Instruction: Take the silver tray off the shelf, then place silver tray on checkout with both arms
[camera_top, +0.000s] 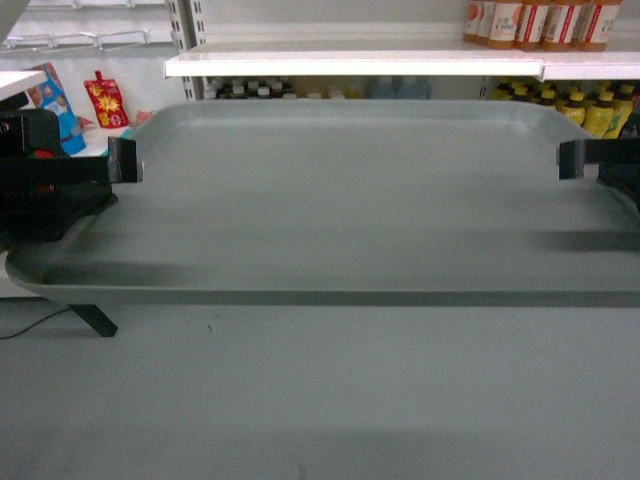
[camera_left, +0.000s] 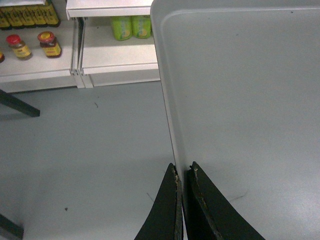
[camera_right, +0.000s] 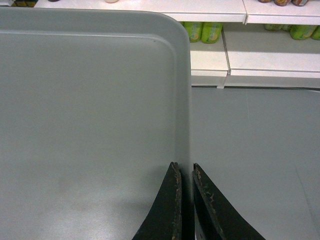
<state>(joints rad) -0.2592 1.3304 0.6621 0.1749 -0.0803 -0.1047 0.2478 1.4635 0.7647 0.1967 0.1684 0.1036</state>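
The silver tray (camera_top: 340, 200) hangs level in the air in front of the white shelf (camera_top: 350, 64), clear of its front edge, and spans almost the whole head view. My left gripper (camera_top: 125, 160) is shut on the tray's left rim. In the left wrist view the rim (camera_left: 167, 100) runs straight into that gripper (camera_left: 182, 167). On the other side my right gripper (camera_top: 570, 158) is shut on the right rim, and the right wrist view shows this gripper (camera_right: 184, 166) pinching the tray (camera_right: 90, 100). The checkout top is mostly out of view.
Bottles (camera_top: 540, 22) stand on the shelf boards behind the tray. Jars (camera_left: 49, 44) and green bottles (camera_left: 131, 26) sit on low shelves. A dark table leg (camera_top: 95, 318) stands on the grey floor (camera_top: 320, 400) at the lower left.
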